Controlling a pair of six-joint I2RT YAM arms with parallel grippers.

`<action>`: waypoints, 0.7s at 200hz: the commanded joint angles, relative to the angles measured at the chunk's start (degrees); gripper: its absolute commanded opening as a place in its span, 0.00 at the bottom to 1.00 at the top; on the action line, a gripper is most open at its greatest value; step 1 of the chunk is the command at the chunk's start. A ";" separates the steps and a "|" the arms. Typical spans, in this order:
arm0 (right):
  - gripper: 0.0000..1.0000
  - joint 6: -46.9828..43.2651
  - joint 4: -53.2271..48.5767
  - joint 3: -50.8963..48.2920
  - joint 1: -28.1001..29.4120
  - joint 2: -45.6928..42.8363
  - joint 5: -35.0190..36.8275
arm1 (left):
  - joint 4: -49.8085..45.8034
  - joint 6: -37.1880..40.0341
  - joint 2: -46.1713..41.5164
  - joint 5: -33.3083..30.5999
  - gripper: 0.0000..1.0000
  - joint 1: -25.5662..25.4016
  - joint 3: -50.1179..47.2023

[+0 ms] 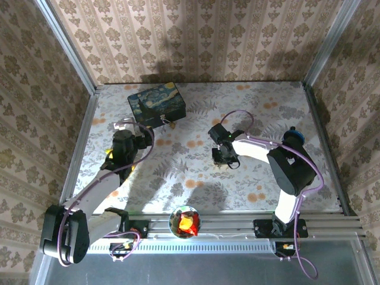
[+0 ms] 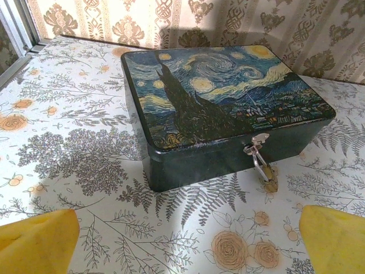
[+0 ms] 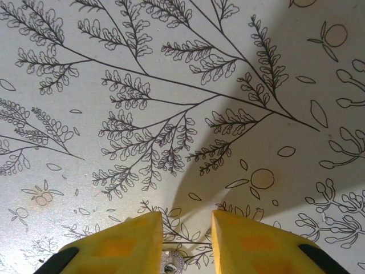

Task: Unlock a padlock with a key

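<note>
The flowered table (image 1: 196,172) carries a dark blue box (image 2: 228,108) with a swirling night-sky picture on its lid. The box sits toward the far left of the table, and its front wall is turned to the arms.

The left gripper (image 2: 182,245) hovers just in front of that front wall, a little off the box's left front corner. Its yellow fingers (image 2: 34,240) stand wide apart with nothing between them.

The right gripper (image 3: 187,240) is well apart from the box, off to its right and nearer the arm bases, pointing down at the cloth. Its fingers stand close together with a narrow gap between them. A small silvery piece (image 3: 170,262) shows low in that gap, but I cannot tell what it is or whether it is clamped.

A bowl (image 1: 172,221) with red and yellow contents sits on the rail well in front of the box. A small dark blue cup (image 1: 293,138) stands far to the box's right.

The padlock (image 2: 265,171) hangs from the hasp on the box's front wall, right of the wall's middle. Its long axis runs down from the hasp and slightly away from the wall. The pale shackle is uppermost in the hasp, and the brass body points down, with its lower end at the cloth at the foot of the box.
</note>
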 commanded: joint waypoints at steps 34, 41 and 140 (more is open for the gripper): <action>0.25 0.32 -2.00 -0.34 -0.05 -0.82 -2.63 | -0.75 -0.98 0.35 0.38 1.00 0.39 0.90; 0.25 0.65 -1.68 -0.60 -0.05 -1.18 -3.25 | -0.72 -1.04 0.37 0.33 1.00 0.39 0.96; 0.45 12.67 -8.36 2.20 4.96 -2.80 7.52 | -0.71 -1.12 0.18 0.86 1.00 0.40 0.87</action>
